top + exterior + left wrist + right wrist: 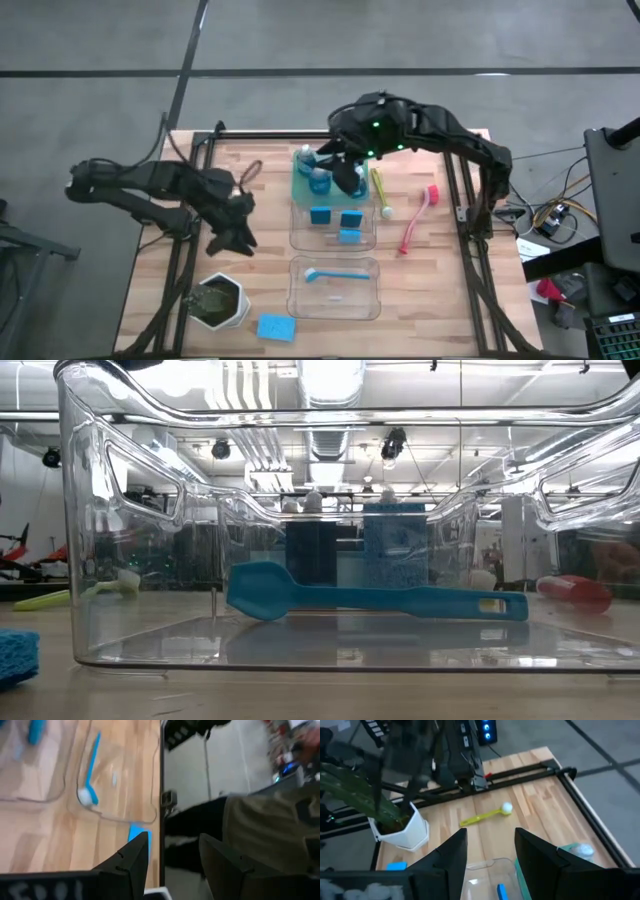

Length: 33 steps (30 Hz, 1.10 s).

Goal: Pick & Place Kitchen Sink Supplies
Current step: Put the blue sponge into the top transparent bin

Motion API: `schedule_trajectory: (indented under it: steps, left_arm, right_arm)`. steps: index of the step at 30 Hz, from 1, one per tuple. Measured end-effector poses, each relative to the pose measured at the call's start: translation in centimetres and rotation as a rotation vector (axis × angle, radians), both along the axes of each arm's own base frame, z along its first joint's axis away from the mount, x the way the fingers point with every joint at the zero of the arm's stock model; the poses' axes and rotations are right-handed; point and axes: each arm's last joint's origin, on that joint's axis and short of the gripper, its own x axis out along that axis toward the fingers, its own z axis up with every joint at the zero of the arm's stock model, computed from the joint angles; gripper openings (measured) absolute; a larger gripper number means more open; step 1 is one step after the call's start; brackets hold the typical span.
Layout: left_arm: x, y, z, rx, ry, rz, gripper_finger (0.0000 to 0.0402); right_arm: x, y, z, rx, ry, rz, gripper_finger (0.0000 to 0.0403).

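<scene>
Apart from white lettering on the left end effector, no writing or brand can be read on anything here.

The left end effector [232, 240] hangs over bare counter [440, 290] to the left of the bins, its fingers [131, 862] parted and empty. The right end effector [352, 180] sits over the green tray [300, 190], right beside the bottles of blue liquid [318, 182]; its own wrist view shows its fingers [451, 855] apart with nothing between them.

The tray joins a clear bin [297, 238] that holds three blue sponges [320, 215]. Nearer the front edge, a second clear bin [377, 305] holds a blue brush [335, 273] lying flat. Outside the bins, a yellow-green brush [380, 192] and a pink-red brush [418, 218] lie on the counter just right of the tray, close to the right end effector. A fourth sponge [276, 327] lies loose at the front edge, beside the white hexagonal pot of greenery [220, 303]. The arm frame's dark rails [190, 230] run along both sides of the counter.
</scene>
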Motion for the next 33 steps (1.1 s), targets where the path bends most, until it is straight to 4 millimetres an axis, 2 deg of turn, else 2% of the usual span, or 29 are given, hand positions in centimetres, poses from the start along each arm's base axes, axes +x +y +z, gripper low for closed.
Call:
schedule_trajectory:
  steps: [6, 13, 21, 33]
  left_arm:
    - [2.7, -1.6, -2.1, 0.042, 0.114, -0.042, 0.0167]
    - [5.5, -4.2, -5.6, 0.082, 0.271, -0.122, 0.0167]
    - [7.4, -7.1, -8.6, 0.131, 0.372, -0.187, 0.0167]
    - [8.7, -10.8, -12.6, 0.220, 0.472, -0.270, 0.0167]
  right_arm:
    - [-1.9, 0.7, 1.7, -0.036, -0.050, 0.036, 0.0162]
    - [-3.6, 1.2, 3.0, -0.062, -0.089, 0.060, 0.0162]
    - [-5.3, 1.4, 4.2, -0.109, -0.126, 0.084, 0.0162]
    - [-5.8, 1.5, 4.3, -0.152, -0.119, 0.111, 0.0162]
